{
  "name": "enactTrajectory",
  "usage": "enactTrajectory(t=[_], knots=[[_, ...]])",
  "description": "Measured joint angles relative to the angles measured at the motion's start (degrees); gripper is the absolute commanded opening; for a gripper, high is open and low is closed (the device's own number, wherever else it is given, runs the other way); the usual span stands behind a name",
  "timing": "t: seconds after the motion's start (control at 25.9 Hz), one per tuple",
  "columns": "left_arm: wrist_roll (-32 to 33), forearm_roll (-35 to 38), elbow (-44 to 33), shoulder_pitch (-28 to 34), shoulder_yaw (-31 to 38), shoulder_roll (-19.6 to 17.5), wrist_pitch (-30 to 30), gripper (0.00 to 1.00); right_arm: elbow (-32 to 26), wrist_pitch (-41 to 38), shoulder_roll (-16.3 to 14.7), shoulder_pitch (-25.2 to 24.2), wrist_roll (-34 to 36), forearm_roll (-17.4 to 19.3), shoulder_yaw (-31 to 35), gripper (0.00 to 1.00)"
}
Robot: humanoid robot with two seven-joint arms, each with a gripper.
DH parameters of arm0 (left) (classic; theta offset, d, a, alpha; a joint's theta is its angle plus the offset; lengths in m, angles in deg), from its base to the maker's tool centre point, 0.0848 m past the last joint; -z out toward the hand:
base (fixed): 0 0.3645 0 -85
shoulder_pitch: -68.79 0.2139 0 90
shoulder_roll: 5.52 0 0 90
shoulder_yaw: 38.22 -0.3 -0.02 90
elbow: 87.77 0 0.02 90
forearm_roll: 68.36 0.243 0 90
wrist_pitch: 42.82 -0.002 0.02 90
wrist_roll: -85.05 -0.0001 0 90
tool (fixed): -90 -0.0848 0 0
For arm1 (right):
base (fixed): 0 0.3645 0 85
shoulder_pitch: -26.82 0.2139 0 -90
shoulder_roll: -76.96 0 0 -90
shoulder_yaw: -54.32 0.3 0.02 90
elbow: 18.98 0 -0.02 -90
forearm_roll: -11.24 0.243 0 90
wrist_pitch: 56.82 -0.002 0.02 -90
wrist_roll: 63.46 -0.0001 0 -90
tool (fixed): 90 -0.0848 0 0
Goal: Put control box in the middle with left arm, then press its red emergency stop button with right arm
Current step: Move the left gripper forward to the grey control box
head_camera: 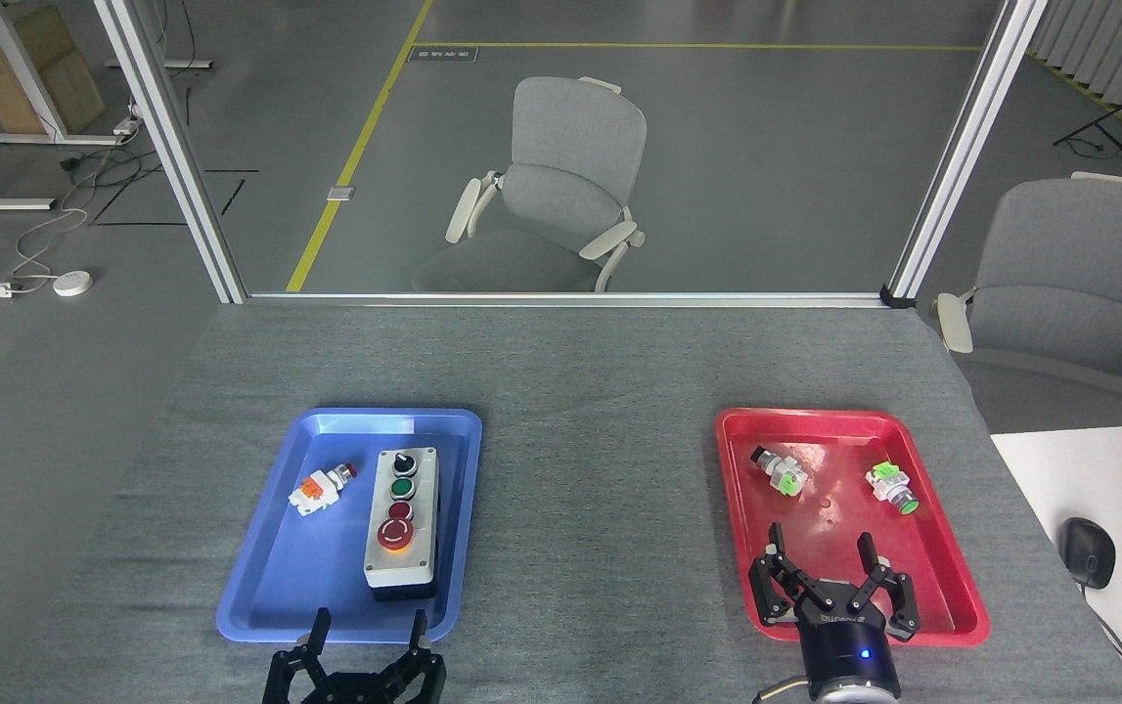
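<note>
**Hovering low, both claws spread**

Head view: the left gripper (369, 626) sits at the bottom edge, fingers spread and pointing up at the near rim of the blue tray (257, 587). The right gripper (820, 552), also spread, hangs over the glossy red tray (952, 587). The control box (401, 518), long with a pale face, lies in the blue tray, its round emergency stop button (395, 534) nearest me, beside a small orange-and-white switch (319, 489). Bare grey felt tabletop (595, 508) lies between the trays.

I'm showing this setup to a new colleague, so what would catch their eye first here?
Probably the two bright trays on the grey table: the blue tray on the left and the red tray on the right. Next, the control box lying in the blue tray, with its big red emergency stop button nearest the robot. Both grippers, left and right, sit open at the near edge.
</note>
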Motion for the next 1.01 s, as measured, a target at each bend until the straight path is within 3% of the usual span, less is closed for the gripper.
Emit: enactTrajectory(t=[0.27,1.01], knots=[[0.9,0.7,6.9,-3.5,-4.2,1.6,-6.4,0.99,0.0,0.1,-0.2,0.0,0.2,0.0,0.0,0.98],[5.4,0.4,18.6,-13.3,-2.9,3.3,-10.5,0.99,-0.2,0.2,0.3,-0.1,0.3,0.0,-0.3,0.98]])
